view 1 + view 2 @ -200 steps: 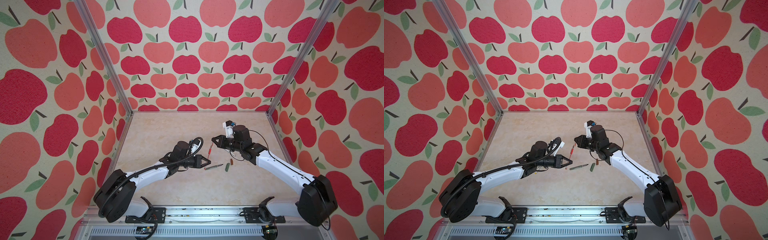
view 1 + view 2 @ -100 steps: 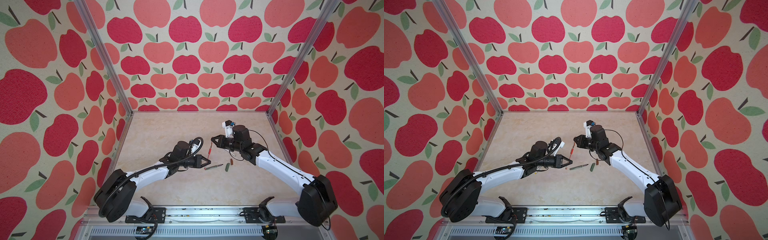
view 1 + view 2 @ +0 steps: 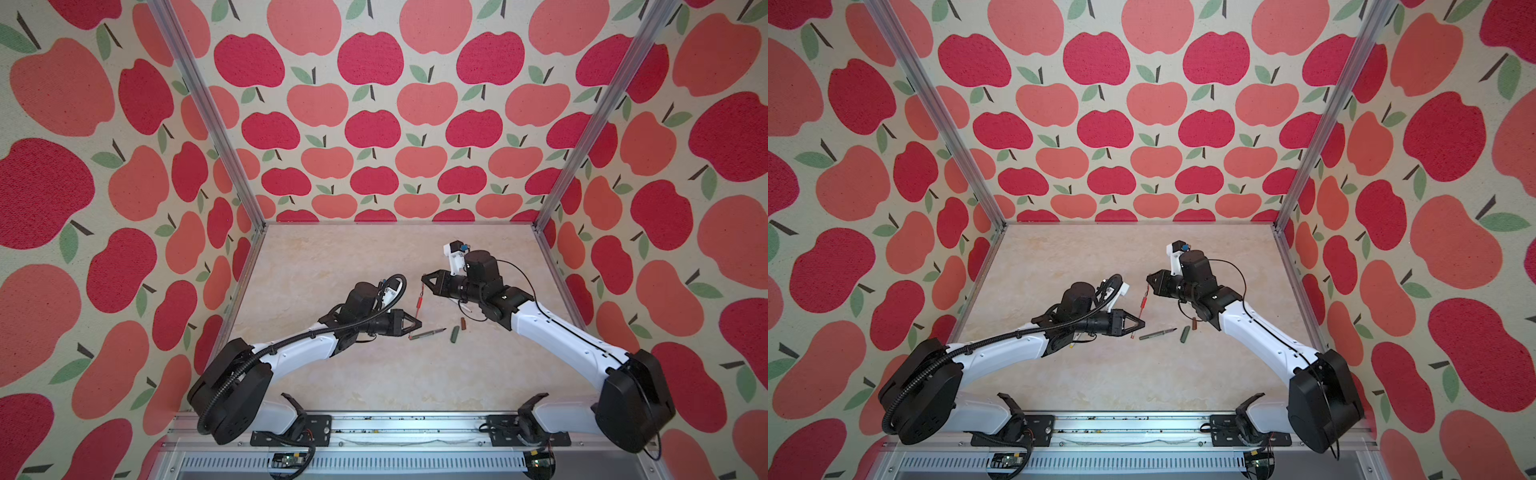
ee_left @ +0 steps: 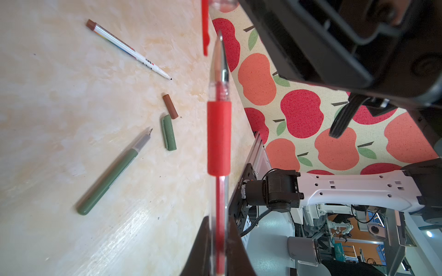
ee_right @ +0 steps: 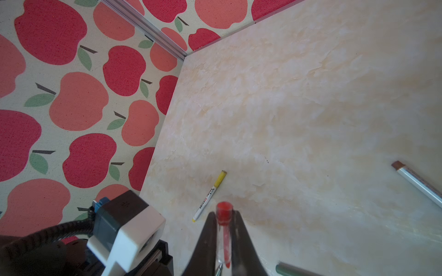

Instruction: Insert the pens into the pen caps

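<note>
Red clear-barrelled plastic pen (image 4: 218, 138) sits clamped in your left gripper (image 4: 218, 223); your right gripper (image 5: 224, 218) pinches the red clipped plastic cap (image 5: 224, 209).

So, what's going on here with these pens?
Two robot arms are capping a red pen. The left gripper is shut on it and the right gripper is shut on the red cap. The pen's tip is near the cap's mouth, not clearly in. A green pen, green cap, brown cap and white pen lie loose on the table.
</note>
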{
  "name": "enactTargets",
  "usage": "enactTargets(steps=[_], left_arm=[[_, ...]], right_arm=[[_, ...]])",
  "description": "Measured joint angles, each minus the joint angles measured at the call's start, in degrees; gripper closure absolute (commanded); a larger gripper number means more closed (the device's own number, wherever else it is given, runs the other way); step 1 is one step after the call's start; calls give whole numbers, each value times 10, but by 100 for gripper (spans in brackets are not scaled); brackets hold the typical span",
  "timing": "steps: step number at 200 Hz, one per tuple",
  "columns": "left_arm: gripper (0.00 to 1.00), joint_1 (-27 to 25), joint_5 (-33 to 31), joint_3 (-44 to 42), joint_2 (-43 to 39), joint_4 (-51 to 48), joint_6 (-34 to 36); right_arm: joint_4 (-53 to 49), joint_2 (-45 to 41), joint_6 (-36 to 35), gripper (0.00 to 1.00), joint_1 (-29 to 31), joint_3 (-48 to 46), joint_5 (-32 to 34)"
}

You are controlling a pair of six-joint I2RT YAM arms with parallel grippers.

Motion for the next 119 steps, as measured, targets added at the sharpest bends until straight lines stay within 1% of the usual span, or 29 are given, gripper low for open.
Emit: enactTargets(steps=[119], left_arm=[[100,0,-7,0,-1,0,0]], right_arm=[[9,7,3,87,0,0,1]])
